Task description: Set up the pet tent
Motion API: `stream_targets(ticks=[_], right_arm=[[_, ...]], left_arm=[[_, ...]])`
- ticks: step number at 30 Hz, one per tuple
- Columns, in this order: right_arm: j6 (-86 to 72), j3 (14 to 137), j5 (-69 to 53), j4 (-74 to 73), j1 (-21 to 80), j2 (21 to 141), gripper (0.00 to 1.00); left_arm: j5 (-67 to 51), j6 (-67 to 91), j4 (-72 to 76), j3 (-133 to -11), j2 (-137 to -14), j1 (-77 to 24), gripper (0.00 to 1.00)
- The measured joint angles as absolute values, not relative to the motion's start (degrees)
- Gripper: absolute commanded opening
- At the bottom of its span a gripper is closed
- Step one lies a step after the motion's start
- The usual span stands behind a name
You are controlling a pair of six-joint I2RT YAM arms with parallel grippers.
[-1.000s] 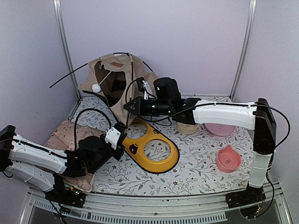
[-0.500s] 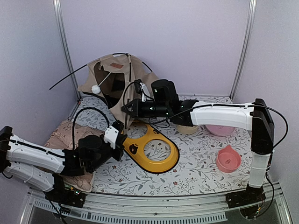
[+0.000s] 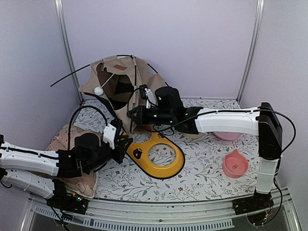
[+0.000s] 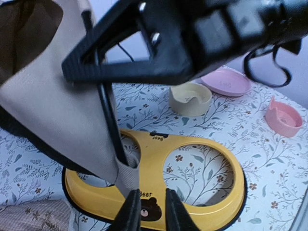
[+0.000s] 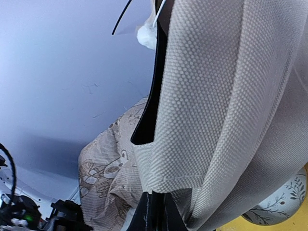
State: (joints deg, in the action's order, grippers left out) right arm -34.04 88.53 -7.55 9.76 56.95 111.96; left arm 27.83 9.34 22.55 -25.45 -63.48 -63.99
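The pet tent [image 3: 120,79] is a tan fabric shell with thin black poles, standing crumpled at the back left, its white pompom [image 3: 99,91] hanging in front. My right gripper [image 3: 133,114] is shut on the tent's lower front edge; in the right wrist view its fingers [image 5: 156,211] pinch a black tent pole. My left gripper [image 3: 126,142] sits just below it, over the yellow tray's left end. In the left wrist view its jaws [image 4: 150,204] stand slightly open with nothing between them, and the tent's corner strap [image 4: 126,178] and a black pole [image 4: 108,115] lie just to their left.
The yellow double-bowl tray [image 3: 144,154] lies mid-table. A pinkish patterned cushion [image 3: 67,137] lies at the left under my left arm. A cream bowl [image 4: 190,98] and two pink bowls [image 3: 227,133] [image 3: 235,163] sit to the right. A loose pole end [image 3: 72,76] sticks out left.
My left gripper's jaws have parted a little. My right gripper has hardly moved.
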Motion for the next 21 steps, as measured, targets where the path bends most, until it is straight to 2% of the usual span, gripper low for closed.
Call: stream_targets(ticks=[3,12,21], right_arm=[[-31.9,88.4,-5.5,7.7,56.8,112.0,0.0],[-20.2,95.3,-2.4,-3.2,56.7,112.0,0.0],[-7.5,98.0,1.8,-12.5,56.2,111.0,0.0]], left_arm=[[26.1,11.1,22.0,-28.0,-60.7,-64.1,0.4],[28.6,12.2,16.6,-33.8,-50.9,-63.2,0.63],[32.1,10.5,5.6,-49.1,-50.3,-56.1,0.69]])
